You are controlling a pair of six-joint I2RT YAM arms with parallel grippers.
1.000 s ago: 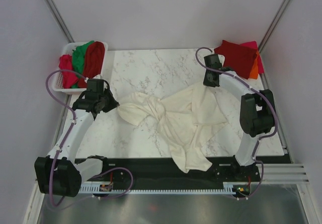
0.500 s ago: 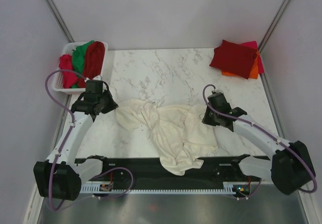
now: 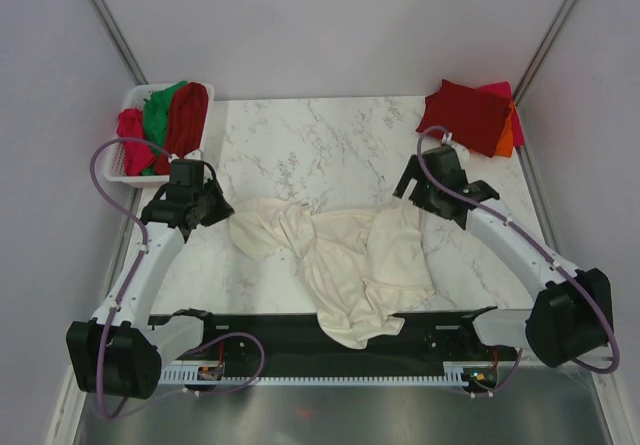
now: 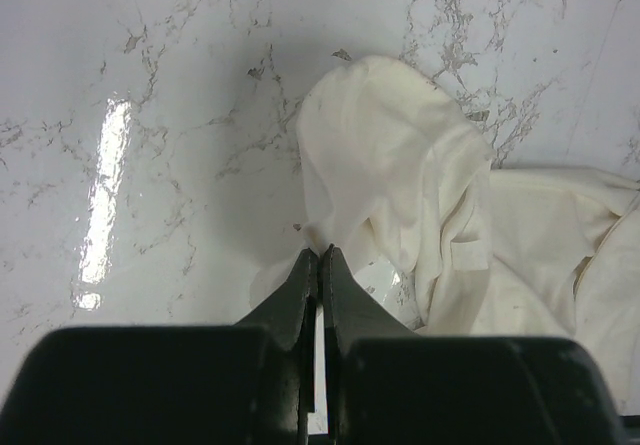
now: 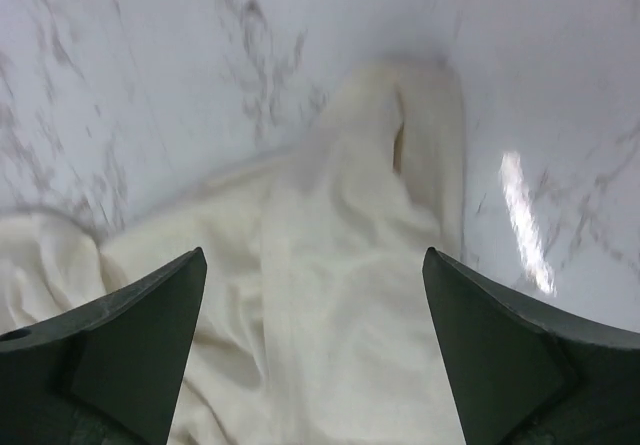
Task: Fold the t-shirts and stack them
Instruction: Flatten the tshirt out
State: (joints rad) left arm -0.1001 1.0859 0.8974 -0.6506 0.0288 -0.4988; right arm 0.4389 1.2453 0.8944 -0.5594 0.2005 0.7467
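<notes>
The cream-white t-shirt [image 3: 345,255] lies crumpled across the middle of the marble table [image 3: 300,135], one end hanging over the near edge. My left gripper [image 3: 224,208] is shut on its left edge; in the left wrist view the fingertips [image 4: 320,255] pinch a fold of the cream cloth [image 4: 400,175]. My right gripper [image 3: 408,191] hovers open over the shirt's right end. In the right wrist view its jaws [image 5: 314,257] stand wide apart above the cream cloth [image 5: 340,325], holding nothing.
A folded stack sits at the back right corner: dark red [image 3: 468,115] on top, pink [image 3: 498,92] and orange [image 3: 506,141] beneath. A white slotted basket [image 3: 118,165] at the back left holds pink [image 3: 132,130], green [image 3: 158,110] and dark red [image 3: 188,113] shirts.
The right gripper carried the shirt's right end from the back toward the near side, let it go and opened, then drew back. The cloth now lies bunched. The left gripper stayed put.
</notes>
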